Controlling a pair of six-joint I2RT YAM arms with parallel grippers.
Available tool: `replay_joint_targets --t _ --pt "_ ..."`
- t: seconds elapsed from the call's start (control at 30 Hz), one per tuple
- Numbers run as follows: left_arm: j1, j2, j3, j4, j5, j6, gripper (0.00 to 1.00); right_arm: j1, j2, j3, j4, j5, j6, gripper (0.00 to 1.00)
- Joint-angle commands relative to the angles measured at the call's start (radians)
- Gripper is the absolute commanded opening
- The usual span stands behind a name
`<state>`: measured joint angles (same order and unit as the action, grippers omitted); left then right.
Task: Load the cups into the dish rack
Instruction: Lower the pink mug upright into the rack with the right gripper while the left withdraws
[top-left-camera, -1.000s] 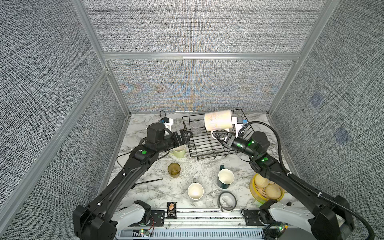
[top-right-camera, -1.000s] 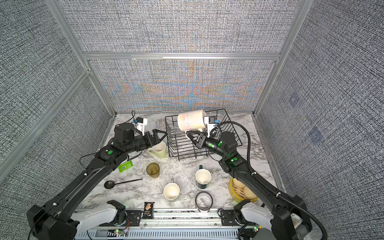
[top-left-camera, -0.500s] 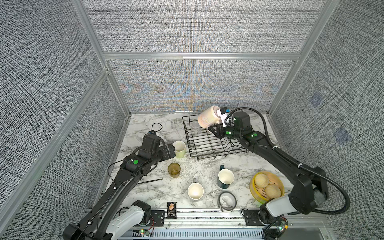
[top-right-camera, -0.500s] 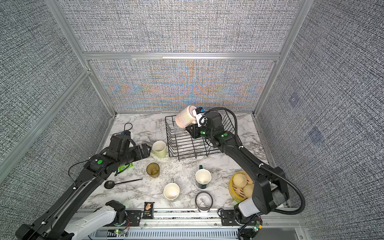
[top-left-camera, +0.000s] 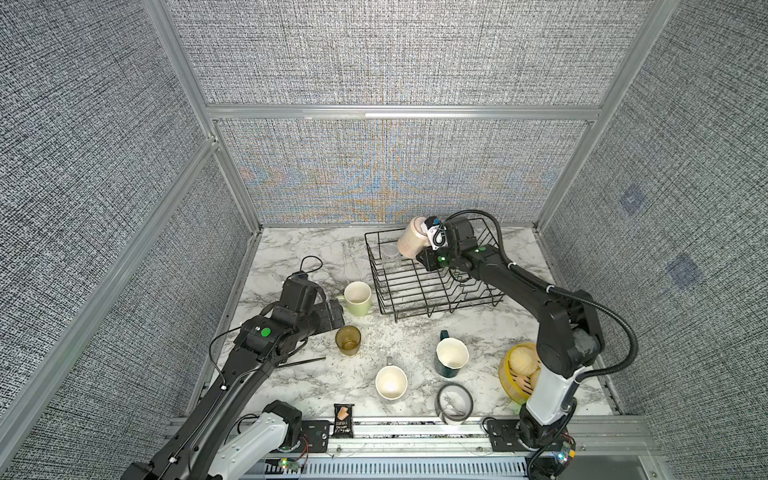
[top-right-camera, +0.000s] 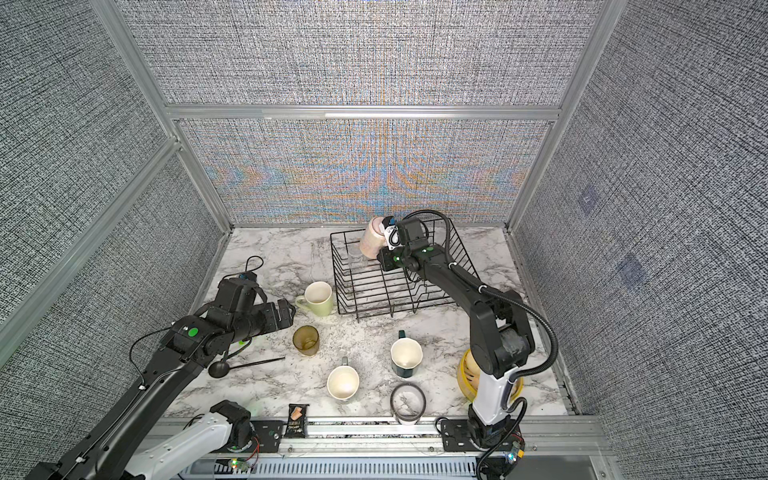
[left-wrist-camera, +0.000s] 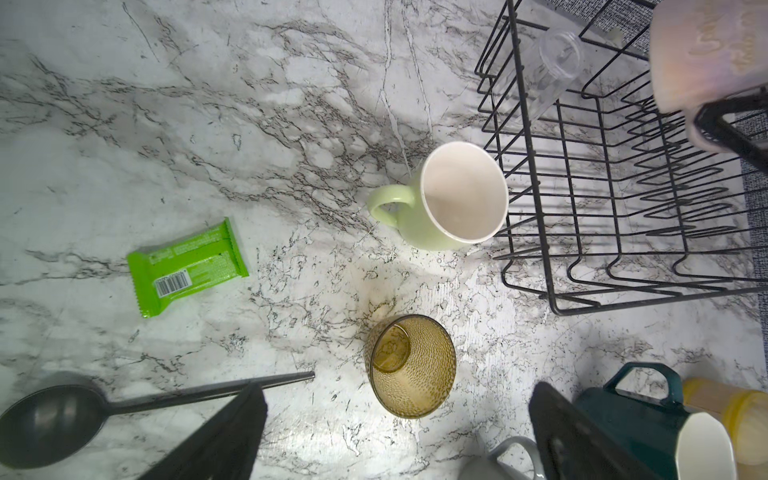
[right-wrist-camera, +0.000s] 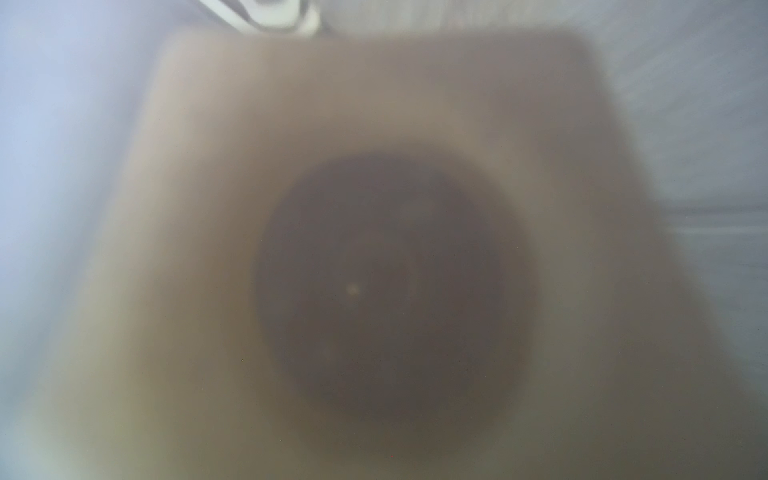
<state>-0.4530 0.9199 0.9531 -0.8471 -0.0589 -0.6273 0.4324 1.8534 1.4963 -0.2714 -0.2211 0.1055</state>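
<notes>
Right claw (top-left-camera: 422, 254) clamped on the pink mug (top-left-camera: 409, 242), mug tilted at the far left corner of the dish rack (top-left-camera: 449, 308), near the clear glass (top-left-camera: 390, 251) inside it. Left claw (top-left-camera: 336, 314) wide open, empty, beside the green mug (top-left-camera: 358, 297) outside the rack.

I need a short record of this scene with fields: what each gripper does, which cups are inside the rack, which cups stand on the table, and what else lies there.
right gripper: shut on the pink mug, held tilted over the far part of the dish rack
left gripper: open, empty, near the pale green mug
inside the rack: clear glass
upright on the table: pale green mug, amber glass, grey mug, teal mug
other things: tape ring, basket of buns, spoon, snack bar
</notes>
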Motion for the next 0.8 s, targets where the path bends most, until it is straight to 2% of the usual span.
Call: replay_joint_targets --t 0.0,0.2,0.37,0.77 --pt "0.000 0.011 0.008 -0.004 0.010 0.019 1.00 0.000 0.042 0.050 0.060 0.069 -0.051 0.00" --pt "0.001 0.033 0.017 -0.003 0.022 0.024 1.00 -0.006 0.137 0.111 0.088 0.146 -0.078 0.00" --pt "0.002 0.040 0.031 -0.019 0.013 0.032 1.00 -0.022 0.216 0.167 0.085 0.157 -0.068 0.00" --pt "0.002 0.031 0.022 -0.029 0.012 0.022 1.00 -0.029 0.339 0.272 -0.017 0.211 -0.085 0.00"
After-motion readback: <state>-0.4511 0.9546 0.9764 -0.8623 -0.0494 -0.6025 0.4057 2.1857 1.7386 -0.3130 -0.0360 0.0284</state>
